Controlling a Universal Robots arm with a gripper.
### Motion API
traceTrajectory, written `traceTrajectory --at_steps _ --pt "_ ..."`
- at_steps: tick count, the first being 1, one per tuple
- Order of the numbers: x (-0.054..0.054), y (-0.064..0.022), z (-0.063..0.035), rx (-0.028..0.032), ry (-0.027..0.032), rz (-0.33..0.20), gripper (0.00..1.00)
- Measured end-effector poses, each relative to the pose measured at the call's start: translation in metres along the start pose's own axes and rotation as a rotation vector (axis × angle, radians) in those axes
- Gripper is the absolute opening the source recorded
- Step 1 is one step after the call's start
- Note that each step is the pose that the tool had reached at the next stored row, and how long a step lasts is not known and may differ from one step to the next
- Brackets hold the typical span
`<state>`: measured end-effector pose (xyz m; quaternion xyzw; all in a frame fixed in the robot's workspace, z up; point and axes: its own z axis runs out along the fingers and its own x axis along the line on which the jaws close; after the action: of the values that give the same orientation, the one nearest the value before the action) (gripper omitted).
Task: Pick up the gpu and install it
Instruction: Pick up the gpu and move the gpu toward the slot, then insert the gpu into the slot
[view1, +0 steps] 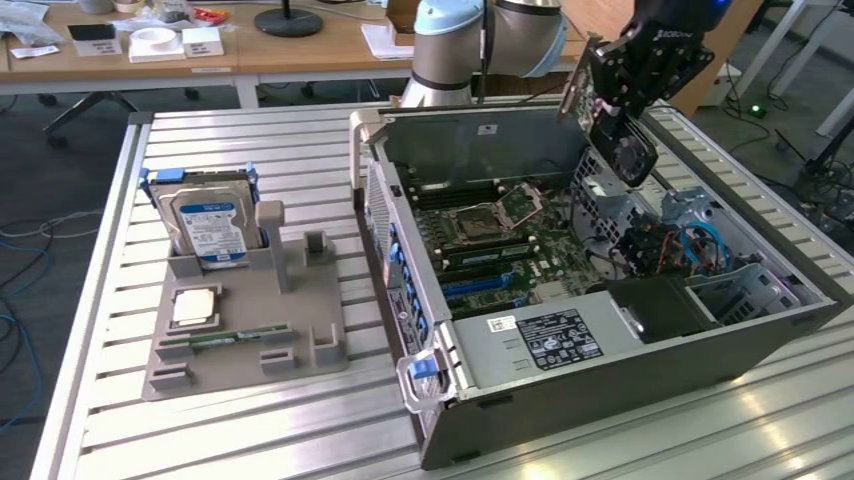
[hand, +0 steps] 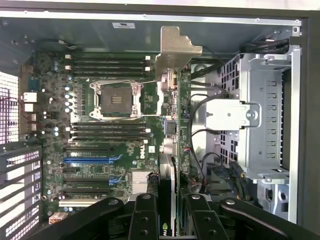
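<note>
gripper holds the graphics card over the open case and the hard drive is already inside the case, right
No: the exterior view shows the hard drive standing in the grey holder beside the case. The gripper does hold the graphics card over it.

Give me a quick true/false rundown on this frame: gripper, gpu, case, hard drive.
1. The gripper is closed on the gpu. True.
2. The gpu is seated in a motherboard slot. False: it hangs in the air above the computer case, clear of the motherboard.
3. The hard drive stands upright in the gray holder. True.
4. The case is shut by its side panel. False: it lies open, with the motherboard exposed.
5. The hard drive sits inside the case. False: it is in the holder on the table, at the exterior view's left of the case.
</note>
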<state>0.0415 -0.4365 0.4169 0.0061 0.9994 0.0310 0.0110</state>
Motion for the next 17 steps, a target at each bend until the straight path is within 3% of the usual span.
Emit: traceTrajectory --at_steps 17 --pt "-0.0013 0.0000 0.0000 0.0001 -0.0001 0.000 0.26"
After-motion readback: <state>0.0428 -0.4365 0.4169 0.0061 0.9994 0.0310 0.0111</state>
